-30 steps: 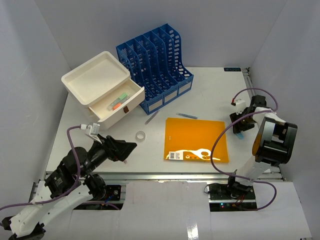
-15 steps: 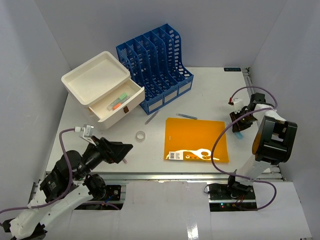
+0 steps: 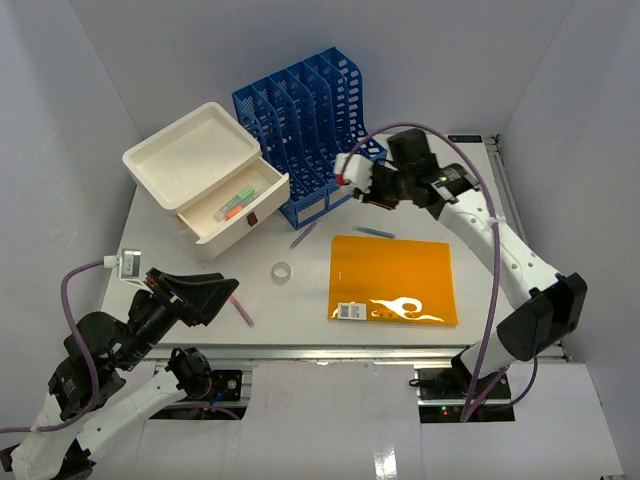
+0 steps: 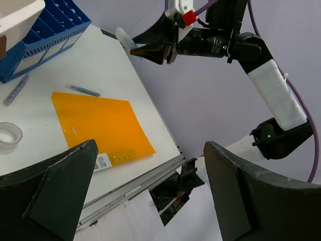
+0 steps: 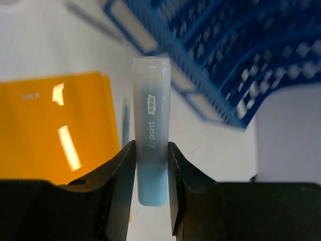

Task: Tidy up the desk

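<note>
The desk (image 3: 420, 190) is a white-grey tabletop with metal rail edges. My right gripper (image 3: 357, 177) is stretched over its back middle, next to the blue file rack (image 3: 312, 125). It is shut on a light blue highlighter (image 5: 150, 145), which points forward between the fingers (image 5: 120, 175). The highlighter also shows in the left wrist view (image 4: 125, 38). My left gripper (image 3: 224, 291) is open and empty, raised above the near left corner; its dark fingers (image 4: 60, 191) stand wide apart. A pink pen (image 3: 241, 309) lies on the desk just below it.
An orange folder (image 3: 392, 279) lies front centre, with a tape roll (image 3: 282, 271) to its left. Two grey-blue pens (image 3: 303, 235) (image 3: 373, 232) lie before the rack. A white drawer box (image 3: 190, 155) at back left has its drawer open, with highlighters (image 3: 237, 203) inside.
My right arm has swung from the desk's right edge across to the blue rack, carrying the highlighter. My left arm has drawn back to the left and up, uncovering the pink pen.
</note>
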### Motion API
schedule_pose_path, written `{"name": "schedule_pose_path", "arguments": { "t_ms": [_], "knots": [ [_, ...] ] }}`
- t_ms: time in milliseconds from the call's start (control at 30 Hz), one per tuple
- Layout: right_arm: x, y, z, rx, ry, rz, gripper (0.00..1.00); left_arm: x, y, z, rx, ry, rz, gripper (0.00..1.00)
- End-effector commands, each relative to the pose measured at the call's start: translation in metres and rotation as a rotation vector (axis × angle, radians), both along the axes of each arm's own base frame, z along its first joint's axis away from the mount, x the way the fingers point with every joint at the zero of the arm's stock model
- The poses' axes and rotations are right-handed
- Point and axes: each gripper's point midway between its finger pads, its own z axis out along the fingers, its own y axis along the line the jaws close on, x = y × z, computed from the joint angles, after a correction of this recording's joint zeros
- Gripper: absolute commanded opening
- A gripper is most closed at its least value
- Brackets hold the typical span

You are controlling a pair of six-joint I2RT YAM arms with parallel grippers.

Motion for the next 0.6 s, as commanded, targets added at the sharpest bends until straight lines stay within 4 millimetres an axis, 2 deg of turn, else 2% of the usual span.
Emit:
{"name": "schedule_pose_path", "arguments": {
  "t_ms": [0,100,167,300,333,400,467,567],
  "knots": [
    [-0.002,0.087,0.054,-0.095,-0.270,0.227,0.08,-0.002,0.011,0.003,-0.006,0.034,0.029,0.98],
    [-0.009,0.148,0.062,-0.125,-0.400,0.331,0.08,-0.002,0.011,-0.003,-0.004,0.070,0.038,0.98],
    [-0.017,0.190,0.083,-0.104,-0.508,0.379,0.08,-0.001,0.011,-0.007,0.000,0.087,0.044,0.98],
    [-0.022,0.254,0.106,-0.104,-0.649,0.434,0.08,0.001,0.009,-0.013,0.015,0.110,0.045,0.98],
    [-0.018,0.270,0.094,-0.120,-0.656,0.444,0.08,0.001,0.009,-0.014,0.017,0.113,0.044,0.98],
    [-0.022,0.290,0.100,-0.121,-0.716,0.462,0.08,0.002,0.008,-0.015,0.022,0.118,0.043,0.98],
    [-0.019,0.303,0.086,-0.150,-0.760,0.463,0.09,0.001,0.008,-0.015,0.026,0.118,0.041,0.98],
    [-0.016,0.313,0.078,-0.144,-0.779,0.456,0.14,0.001,0.007,-0.015,0.032,0.119,0.037,0.98]
  ]
}}
